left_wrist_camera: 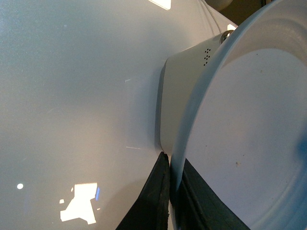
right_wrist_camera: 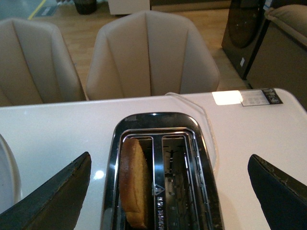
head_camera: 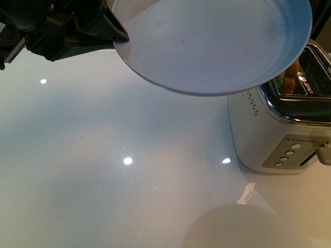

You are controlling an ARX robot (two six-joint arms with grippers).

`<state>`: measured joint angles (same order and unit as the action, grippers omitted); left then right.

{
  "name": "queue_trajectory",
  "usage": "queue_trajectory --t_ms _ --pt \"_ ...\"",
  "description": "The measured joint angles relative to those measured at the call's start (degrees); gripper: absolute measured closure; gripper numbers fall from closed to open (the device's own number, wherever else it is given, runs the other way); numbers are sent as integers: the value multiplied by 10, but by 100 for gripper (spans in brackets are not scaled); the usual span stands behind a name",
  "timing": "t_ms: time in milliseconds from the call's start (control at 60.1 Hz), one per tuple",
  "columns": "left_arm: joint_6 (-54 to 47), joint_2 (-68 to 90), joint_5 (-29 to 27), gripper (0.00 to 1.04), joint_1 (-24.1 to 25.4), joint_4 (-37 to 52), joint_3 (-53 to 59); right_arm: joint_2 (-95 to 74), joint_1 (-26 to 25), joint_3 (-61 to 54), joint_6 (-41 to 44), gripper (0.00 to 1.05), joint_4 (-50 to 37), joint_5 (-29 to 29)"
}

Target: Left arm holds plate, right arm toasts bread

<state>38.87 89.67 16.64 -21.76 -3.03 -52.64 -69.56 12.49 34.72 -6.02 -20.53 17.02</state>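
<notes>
1. Standing on edge in one slot of the toaster, the bread (right_wrist_camera: 130, 184) shows its brown crust just above the slot mouth; the neighbouring slot is empty. Judged risk: the slice leans against the slot wall, so an off-centre pinch could snag or tear it.
2. Toaster (right_wrist_camera: 158, 120): chrome top, pale body, with its buttons on one end face. If the slice binds on the way out, an upward pull might lift or shift the whole unit, and the chrome may be hot.
3. Right tool (right_wrist_camera: 169, 157): poised above the toaster, fingers spread wide to either side of its top, gripping nothing. At this spread a descent could strike the chrome rim instead of entering the slot, so it likely needs narrowing first.
4. Plate (head_camera: 217, 46): empty, held in the air beside the toaster, its rim overlapping the toaster's top corner in the front view. Whether the two touch cannot be told. A small drift toward the toaster could knock it, and any tilt would let a delivered slice slide off.
5. Left tool (head_camera: 116, 36): clamped on the plate's rim at the side away from the toaster. It is an edge-only hold, so weight landing far from the grip could pivot the plate.
6. Bench (head_camera: 103, 181): glossy white, under the toaster. A cord (right_wrist_camera: 206, 120) trails from the toaster's back and could catch.
</notes>
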Motion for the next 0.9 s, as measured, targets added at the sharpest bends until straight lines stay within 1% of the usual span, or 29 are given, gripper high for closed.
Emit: queue_trajectory --t_ms 150,233,250,283,299,349,383,449,499,532,549,616,799,898 --pt "0 0 0 102 0 0 0 112 -47 -47 7 9 46 -35" --pt "0 0 0 102 0 0 0 140 -57 -54 9 9 51 -34" --pt "0 0 0 102 0 0 0 142 -60 -56 12 10 44 -41" --pt "0 0 0 102 0 0 0 148 -68 -75 26 16 -12 -82" --pt "0 0 1 102 -1 0 0 151 -71 -93 32 21 -52 -103" --pt "0 0 1 102 -1 0 0 160 -74 -125 42 30 -98 -122" --pt "0 0 1 102 -1 0 0 167 -76 -140 45 35 -111 -127" --pt "0 0 0 102 0 0 0 184 -82 -167 48 45 -121 -130" --pt "0 0 -1 102 0 0 0 200 -100 -184 51 54 -122 -160" --pt "0 0 -1 102 0 0 0 209 -110 -194 53 59 -124 -166" --pt "0 0 0 102 0 0 0 212 -112 -197 54 61 -124 -166" --pt "0 0 0 102 0 0 0 230 -122 -217 55 73 -124 -166" --pt "0 0 0 102 0 0 0 279 -123 -258 59 103 -118 -169" --pt "0 0 -1 102 0 0 0 307 -123 -275 58 103 -107 -169"
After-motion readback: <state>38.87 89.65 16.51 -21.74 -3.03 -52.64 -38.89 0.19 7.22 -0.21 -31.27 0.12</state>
